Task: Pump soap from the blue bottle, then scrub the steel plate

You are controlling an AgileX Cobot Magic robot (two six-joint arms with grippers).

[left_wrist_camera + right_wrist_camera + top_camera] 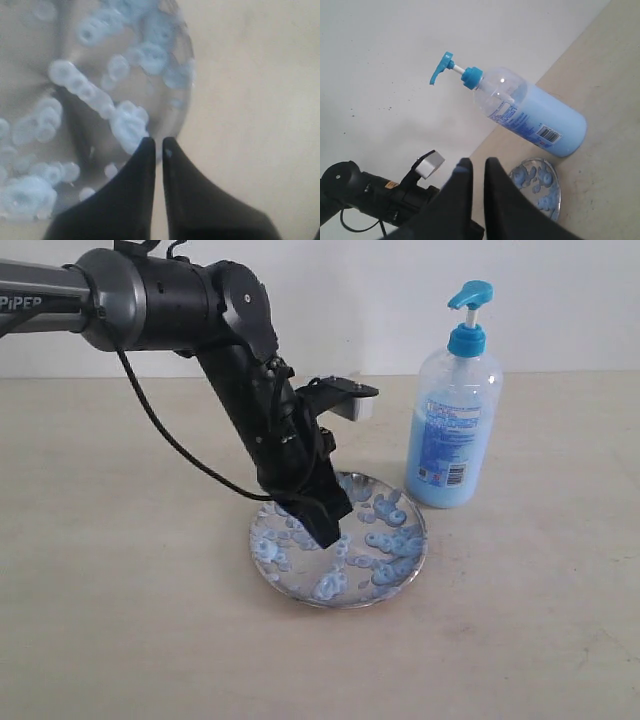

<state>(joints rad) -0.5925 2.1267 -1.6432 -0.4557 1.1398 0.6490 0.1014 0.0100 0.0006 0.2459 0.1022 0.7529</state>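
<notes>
**A:** Item one, the claws?

**B:** Left gripper: jaws narrowed to a slit, nothing seen between them, tips in the air over the plate, toward its front rim. Right gripper: also a narrow slit, nothing held, hanging high and well apart from the plate, looking across at it and the bottle.

**A:** Item two, the task's things?

**B:** Plate: flat on the table, under the left tips. Soap: pale-blue ring blobs spread over most of the plate. Bottle: upright just beside the plate, at its far right edge, mostly full, pump head up.

**A:** Progress?

**B:** Judged: pumping done, since soap lies all over the plate. Scrubbing is the step in hand. The blobs keep their ring shapes and are not smeared, so most of the scrubbing looks left to do. No sponge or cloth shows.

**A:** Item three, surroundings and obstructions?

**B:** Left arm: leaning over the plate's far-left half, its cable looping beside. Wall: behind the plate. The bottle, so close to the rim, is the one thing a wide sweep could knock.
</notes>
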